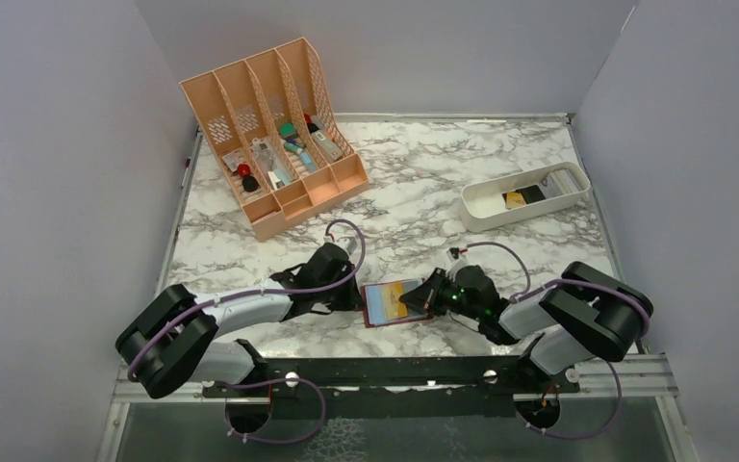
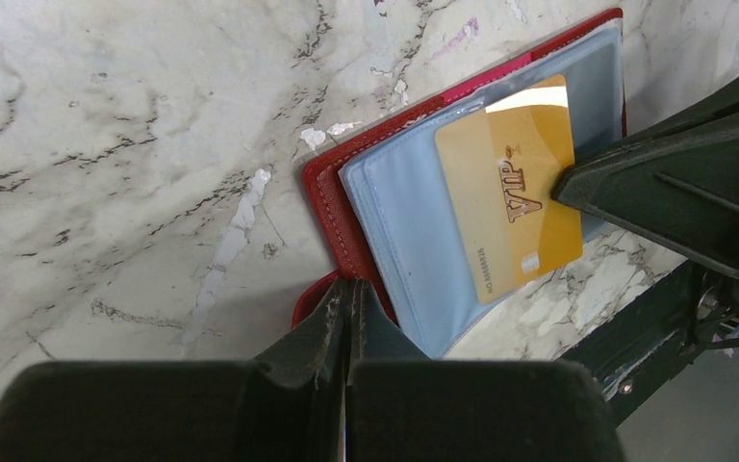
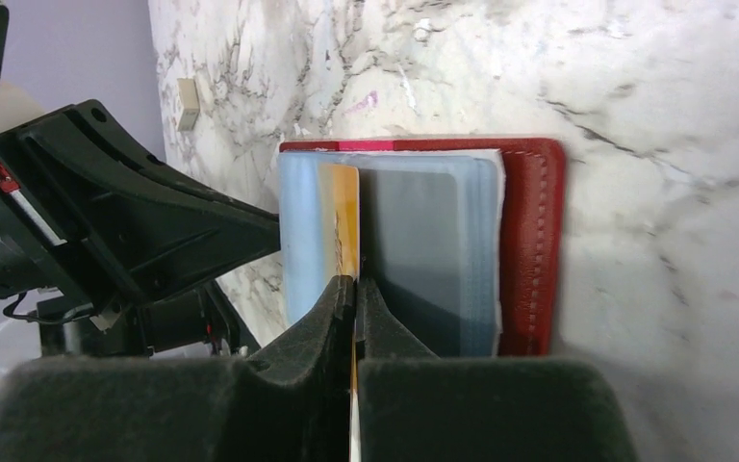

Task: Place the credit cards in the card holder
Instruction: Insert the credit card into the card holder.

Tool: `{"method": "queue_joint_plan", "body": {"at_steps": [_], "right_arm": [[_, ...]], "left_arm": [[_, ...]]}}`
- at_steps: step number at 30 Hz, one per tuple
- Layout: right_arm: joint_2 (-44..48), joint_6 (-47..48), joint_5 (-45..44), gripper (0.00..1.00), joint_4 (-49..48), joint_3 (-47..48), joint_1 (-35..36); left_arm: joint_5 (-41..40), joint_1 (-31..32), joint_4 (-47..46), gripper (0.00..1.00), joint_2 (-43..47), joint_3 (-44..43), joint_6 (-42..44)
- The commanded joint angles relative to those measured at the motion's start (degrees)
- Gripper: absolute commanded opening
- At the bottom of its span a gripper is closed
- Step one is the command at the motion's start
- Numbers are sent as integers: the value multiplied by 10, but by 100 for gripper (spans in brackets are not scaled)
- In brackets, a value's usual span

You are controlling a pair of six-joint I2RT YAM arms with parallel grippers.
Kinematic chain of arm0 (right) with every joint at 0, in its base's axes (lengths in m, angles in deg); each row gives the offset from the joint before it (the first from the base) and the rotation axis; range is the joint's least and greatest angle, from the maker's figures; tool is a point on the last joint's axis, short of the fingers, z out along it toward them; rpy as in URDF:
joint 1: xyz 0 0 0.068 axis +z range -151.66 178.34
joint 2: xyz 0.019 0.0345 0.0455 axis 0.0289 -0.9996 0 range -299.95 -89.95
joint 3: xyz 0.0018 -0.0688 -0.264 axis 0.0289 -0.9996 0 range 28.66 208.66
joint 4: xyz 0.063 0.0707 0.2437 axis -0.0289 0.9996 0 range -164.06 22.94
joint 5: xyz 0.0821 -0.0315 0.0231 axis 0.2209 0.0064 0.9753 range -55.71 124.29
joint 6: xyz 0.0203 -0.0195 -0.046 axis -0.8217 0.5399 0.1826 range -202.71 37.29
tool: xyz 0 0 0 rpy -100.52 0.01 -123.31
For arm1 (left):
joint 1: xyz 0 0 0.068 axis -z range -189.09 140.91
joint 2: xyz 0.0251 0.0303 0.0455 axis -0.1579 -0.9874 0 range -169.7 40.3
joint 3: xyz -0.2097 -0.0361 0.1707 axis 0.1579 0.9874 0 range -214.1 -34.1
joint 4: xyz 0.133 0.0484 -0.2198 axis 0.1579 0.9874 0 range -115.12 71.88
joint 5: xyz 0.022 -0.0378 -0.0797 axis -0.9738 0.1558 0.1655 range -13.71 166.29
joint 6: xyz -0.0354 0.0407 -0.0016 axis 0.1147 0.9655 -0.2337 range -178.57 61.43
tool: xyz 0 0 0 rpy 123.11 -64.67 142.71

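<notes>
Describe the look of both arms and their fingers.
The left arm and right arm have pale grey links between bulky black joints, with lilac cables looping along them. The fingers are matte black tapered wedges. A green light glows at the right wrist.

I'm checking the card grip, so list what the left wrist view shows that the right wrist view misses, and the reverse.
Left wrist only: the gold card's printed face with VIP lettering, and the left gripper shut, tips at the card holder's red edge. Right wrist only: the card's edge pinched in the shut right gripper, and a small beige block on the marble table. Both: the open card holder, its clear sleeves, the card, and the opposite gripper.
</notes>
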Motion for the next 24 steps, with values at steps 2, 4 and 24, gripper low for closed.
{"method": "queue_joint_plan", "body": {"at_steps": [2,4,24], "right_arm": [[-21,24,-36,16,36,44,43],[-6,56,-38,24,115,76,49],[58,164,-9,39,306,142,51]], "left_arm": [[32,1,-2,0,9,19,-16],[31,1,-2,0,9,19,-16],[21,0,26,0,33,5,-14]]}}
